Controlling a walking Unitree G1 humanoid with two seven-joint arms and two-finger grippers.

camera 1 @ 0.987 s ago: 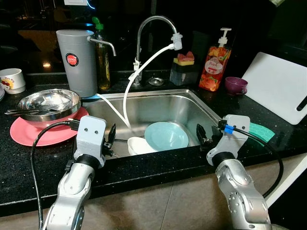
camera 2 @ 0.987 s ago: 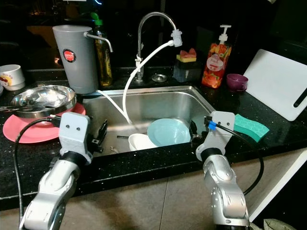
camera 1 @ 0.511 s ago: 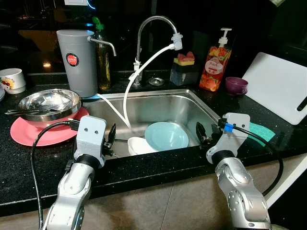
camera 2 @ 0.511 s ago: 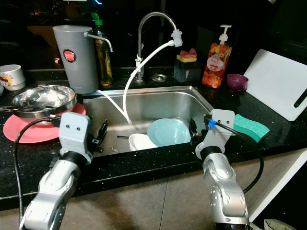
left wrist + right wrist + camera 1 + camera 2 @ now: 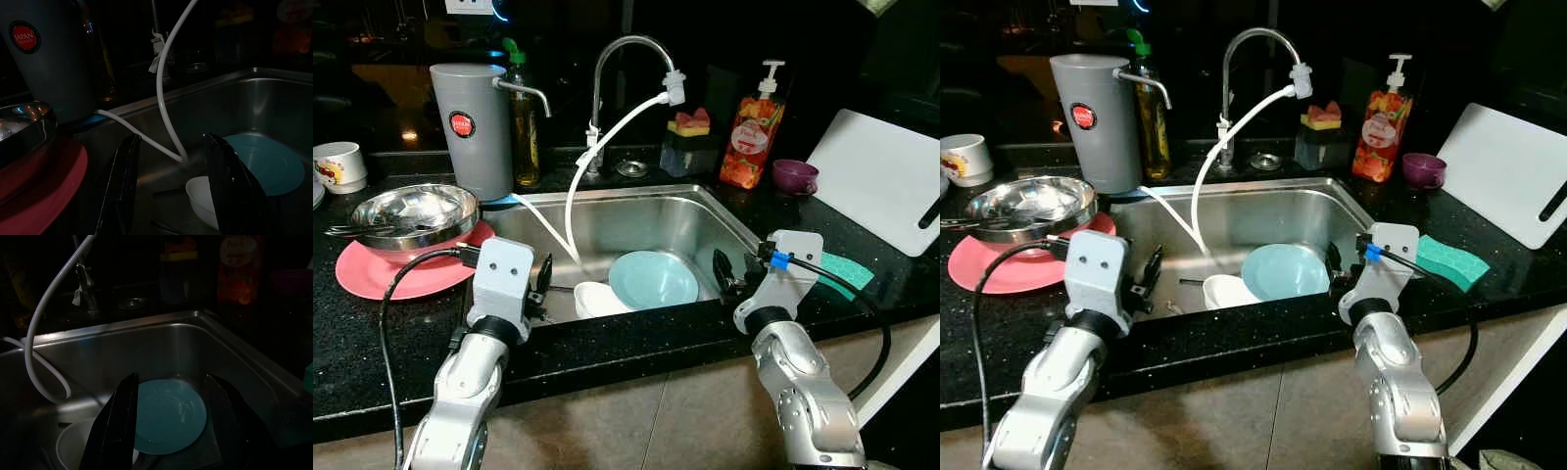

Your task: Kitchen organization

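Poised at the front rim of the stainless sink, both grippers are held level and pointed inward, apparently so that the dishes lying in the basin can be reached. The left gripper is seen with its two black fingers spread wide and nothing between them; framed beyond them are a small white bowl and a thin white hose that loops down from the curved faucet. The right gripper is likewise wide open and empty, and a round pale-blue plate is framed between its fingers, leaning against the basin wall just beside the white bowl. That plate is judged the likeliest thing to be taken first.

On the speckled black countertop, to the robot's left, a shiny steel bowl is nested on a flat pink plate, behind which a tall grey cylindrical dispenser stands. Further right, an orange pump bottle, a small purple cup, a green sponge and a smooth white cutting board are set out.
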